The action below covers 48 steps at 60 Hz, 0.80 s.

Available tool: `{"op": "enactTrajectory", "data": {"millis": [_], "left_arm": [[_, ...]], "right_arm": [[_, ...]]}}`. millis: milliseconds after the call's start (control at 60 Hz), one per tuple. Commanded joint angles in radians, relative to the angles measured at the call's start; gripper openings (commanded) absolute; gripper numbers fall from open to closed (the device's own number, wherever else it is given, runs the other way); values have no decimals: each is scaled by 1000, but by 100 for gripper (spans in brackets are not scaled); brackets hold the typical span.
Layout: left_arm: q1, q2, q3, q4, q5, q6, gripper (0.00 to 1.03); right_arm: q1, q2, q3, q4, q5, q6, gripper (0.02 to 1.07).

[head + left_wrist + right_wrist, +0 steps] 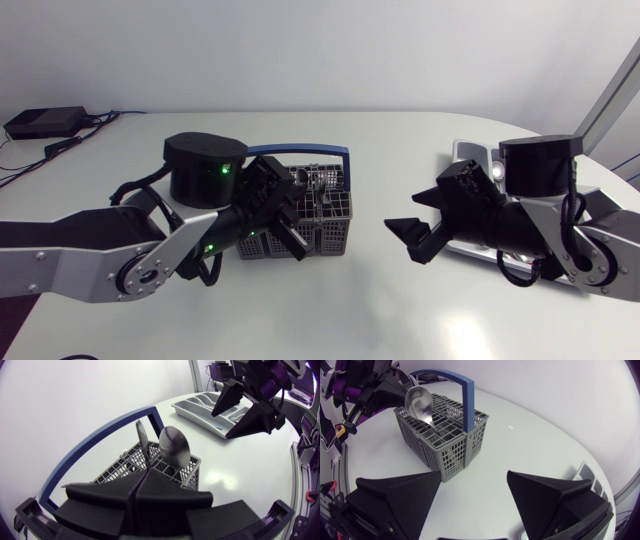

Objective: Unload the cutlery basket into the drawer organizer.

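The grey cutlery basket [335, 215] with a blue handle [305, 150] stands mid-table. My left gripper [288, 235] sits over its near-left side. In the left wrist view that gripper [134, 492] is shut on a thin flat cutlery piece [143, 440] that stands up out of the basket [185, 472]. A spoon [174, 445] stands bowl-up just behind it, also seen as the spoon [420, 405]. My right gripper [418, 230] hangs open and empty to the right of the basket [450, 445]. The grey drawer organizer [200, 410] lies behind the right arm.
Bare white tabletop [370, 300] lies between the basket and the right gripper. The organizer [470, 155] is mostly hidden by the right arm in the head view. A black box with cables [45, 122] rests at the far left corner.
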<state>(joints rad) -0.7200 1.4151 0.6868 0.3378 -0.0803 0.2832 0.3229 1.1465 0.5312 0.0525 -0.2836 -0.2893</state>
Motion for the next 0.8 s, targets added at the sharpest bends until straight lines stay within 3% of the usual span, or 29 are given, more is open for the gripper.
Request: {"op": "enactTrajectory", "data": {"millis": [0,783], "left_arm": [[10,21,25,18,-1,-16,16],[27,-148,-9,18,11,-44,15]], "right_arm": [[15,-28,-37,-3,6,-19,97],[199,-51,-16,-17,6,-5,98]]}}
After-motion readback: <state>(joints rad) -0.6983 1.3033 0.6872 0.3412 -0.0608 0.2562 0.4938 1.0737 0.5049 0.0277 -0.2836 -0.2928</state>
